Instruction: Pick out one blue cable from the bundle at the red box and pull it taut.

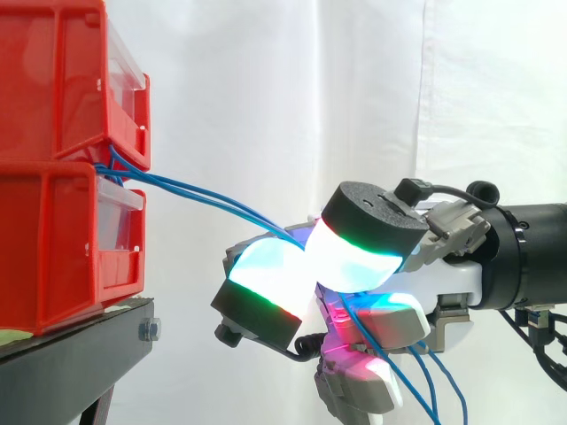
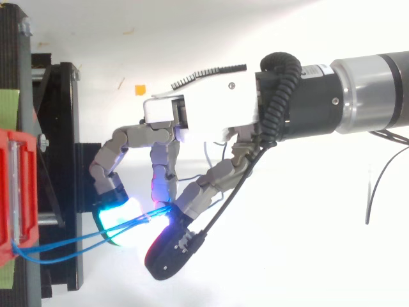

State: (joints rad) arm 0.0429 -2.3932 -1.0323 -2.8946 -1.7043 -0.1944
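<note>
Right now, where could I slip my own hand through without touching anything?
Open air above the blue cables, between the red bins and the hand. More below the cables, between the black stand and the hand. Crowded where the hand pinches the cables, and where they leave the bins.

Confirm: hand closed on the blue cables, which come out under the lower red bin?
No. The hand is closed on the blue cables, but they come out between the upper red bin and the lower red bin; side view shows it.
</note>
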